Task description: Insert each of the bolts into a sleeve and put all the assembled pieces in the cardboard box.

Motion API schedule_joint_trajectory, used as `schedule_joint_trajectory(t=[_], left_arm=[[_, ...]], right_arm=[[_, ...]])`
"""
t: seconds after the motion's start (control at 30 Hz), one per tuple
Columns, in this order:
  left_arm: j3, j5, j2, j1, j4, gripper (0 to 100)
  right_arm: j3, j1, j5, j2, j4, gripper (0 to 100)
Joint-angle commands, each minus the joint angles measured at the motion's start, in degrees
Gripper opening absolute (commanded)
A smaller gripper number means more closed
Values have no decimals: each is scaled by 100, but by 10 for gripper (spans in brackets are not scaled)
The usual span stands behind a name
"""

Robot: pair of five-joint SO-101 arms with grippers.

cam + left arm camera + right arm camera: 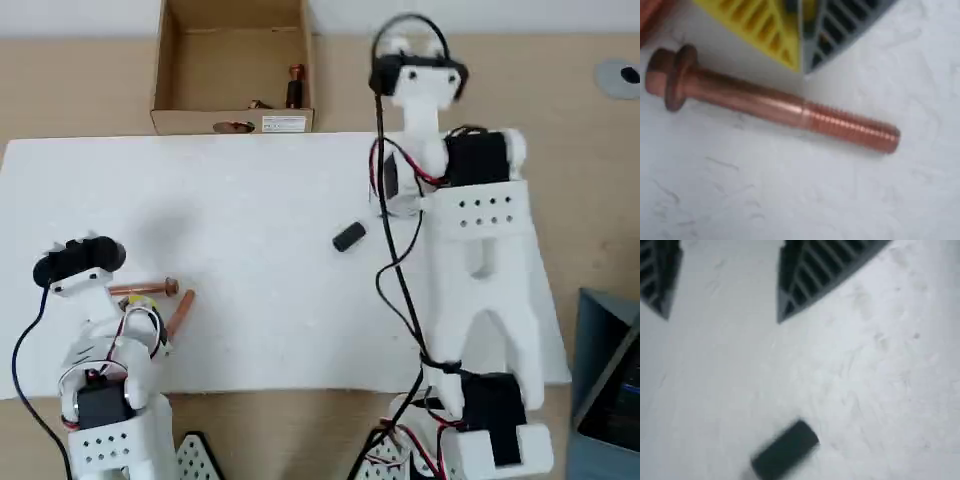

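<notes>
Left pincer: yellow finger and grey finger meet at the tips, so it's closed and holding nothing. The tip sits just beside the shank of a copper bolt, with a sliver of white between them. That bolt lies flat, flanged head to one side and thread to the other. The second bolt is cut off at the frame corner.

Right pincer: the two dark fingers are spread wide, with bare white surface between them and nothing gripped. The black sleeve lies on its side near it, not touching.

Counts from the high view:
- 2 loose bolts, close together beside the left arm, near the sheet's front-left corner.
- 1 loose sleeve, just beside the right arm and well apart from the bolts.
- 1 assembled piece standing against the right wall of the cardboard box. There's a smaller item next to it that I can't identify.

Room to move: the white foam sheet is open across its middle, between the bolts and the sleeve. The box sits on the wooden desk with its front wall right at the sheet's far edge. The right arm overhangs the sheet's right half.
</notes>
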Motion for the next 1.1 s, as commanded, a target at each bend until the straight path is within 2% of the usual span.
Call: schedule_joint_trajectory(t=[0.0, 0.13, 0.33, 0.4, 0.6, 0.8, 1.07], left_arm=[[-44, -18, -48, 0, -53, 3], [-44, -18, -48, 0, -53, 3], [-44, -18, -48, 0, -53, 3], [-44, -18, -48, 0, -53, 3], [-35, -18, -48, 0, -53, 3], [-35, -18, -48, 0, -53, 3], [-35, -18, -48, 0, -53, 3]], right_arm=[[576, 57, -800, -251, -193, 166], [1147, -57, -1240, -242, -686, 166], [1824, -743, -1284, -101, -1196, 167], [1851, -884, -1556, 110, -1284, 168], [1191, -963, -1925, 1121, -1319, 176], [154, -980, -1996, 2070, -1301, 272], [-505, -989, -1987, 2888, -1301, 272]])
